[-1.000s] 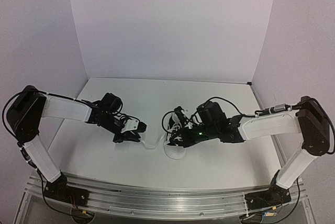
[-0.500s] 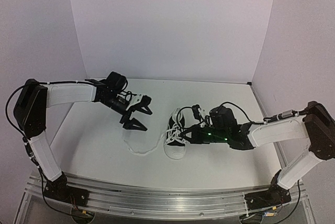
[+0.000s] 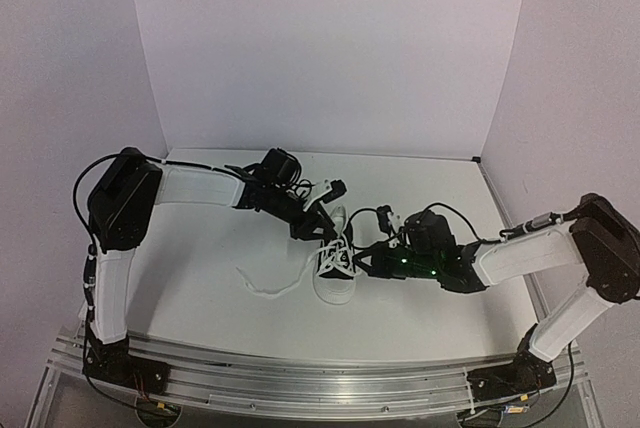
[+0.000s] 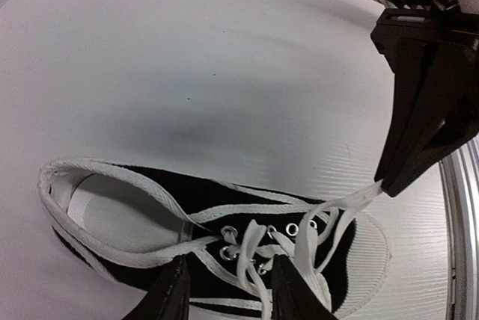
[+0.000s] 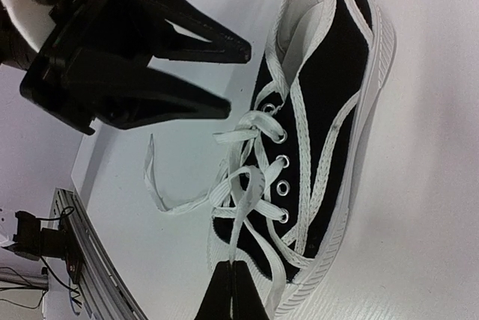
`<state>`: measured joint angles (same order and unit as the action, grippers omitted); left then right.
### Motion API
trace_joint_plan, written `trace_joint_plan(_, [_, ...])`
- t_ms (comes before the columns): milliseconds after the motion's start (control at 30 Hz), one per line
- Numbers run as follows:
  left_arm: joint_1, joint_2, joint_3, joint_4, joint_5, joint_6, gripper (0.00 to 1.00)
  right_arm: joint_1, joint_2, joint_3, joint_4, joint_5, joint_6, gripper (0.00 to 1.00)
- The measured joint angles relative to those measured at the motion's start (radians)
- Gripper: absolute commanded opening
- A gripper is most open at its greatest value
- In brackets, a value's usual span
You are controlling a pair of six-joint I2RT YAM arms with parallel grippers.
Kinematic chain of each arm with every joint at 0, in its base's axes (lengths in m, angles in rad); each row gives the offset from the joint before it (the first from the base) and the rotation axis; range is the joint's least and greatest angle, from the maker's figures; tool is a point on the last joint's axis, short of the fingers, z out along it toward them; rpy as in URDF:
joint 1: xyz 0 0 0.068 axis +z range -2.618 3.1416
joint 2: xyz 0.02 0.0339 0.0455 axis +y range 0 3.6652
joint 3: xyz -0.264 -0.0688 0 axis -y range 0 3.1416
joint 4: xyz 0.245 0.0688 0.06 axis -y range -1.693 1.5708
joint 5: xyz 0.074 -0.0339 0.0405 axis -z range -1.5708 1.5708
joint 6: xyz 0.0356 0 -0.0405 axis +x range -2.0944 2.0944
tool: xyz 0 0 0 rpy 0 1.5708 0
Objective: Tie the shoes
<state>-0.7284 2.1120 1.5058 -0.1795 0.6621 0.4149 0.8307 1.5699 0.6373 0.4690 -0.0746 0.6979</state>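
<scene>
The black canvas sneaker [image 3: 336, 270] with white toe cap and sole lies mid-table, toe toward the near edge; it also shows in the left wrist view [image 4: 172, 193] and in the right wrist view [image 5: 322, 111]. My left gripper [image 3: 318, 220] hovers open over the shoe's eyelets, its fingers [image 4: 168, 296] on either side of the crossed laces, holding nothing. My right gripper [image 3: 366, 260] is shut on the end of one white lace [image 5: 254, 208], which runs slack from the eyelets to the shoe's right side. The other lace [image 3: 265, 288] trails loose on the table to the shoe's left.
White table with purple-white walls at the back and sides. The aluminium rail [image 3: 300, 388] with both arm bases runs along the near edge. The two grippers sit close together over the shoe; the left gripper [image 5: 238, 79] shows in the right wrist view.
My left gripper has left the lace on the table at the shoe's left, opened, and swung right to hover over the shoe. My right gripper keeps the lace pinched, shifted slightly right.
</scene>
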Motion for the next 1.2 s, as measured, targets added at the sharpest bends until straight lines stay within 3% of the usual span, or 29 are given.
trace_joint_plan(167, [-0.005,0.031,0.021,0.005,-0.059,-0.017,0.33,0.0,0.006,0.0,0.004,-0.004,0.0,0.0])
trace_joint_plan(333, [-0.01,0.039,0.026,-0.022,-0.055,0.006,0.43,0.0,0.015,0.0,0.012,-0.008,-0.001,0.0])
trace_joint_plan(800, [-0.02,0.079,0.066,-0.08,-0.03,0.075,0.39,0.0,0.044,0.0,0.017,-0.006,-0.002,0.0])
trace_joint_plan(1200, [-0.01,0.072,0.133,-0.202,0.031,0.136,0.46,0.0,0.06,0.035,-0.036,0.037,-0.002,0.0])
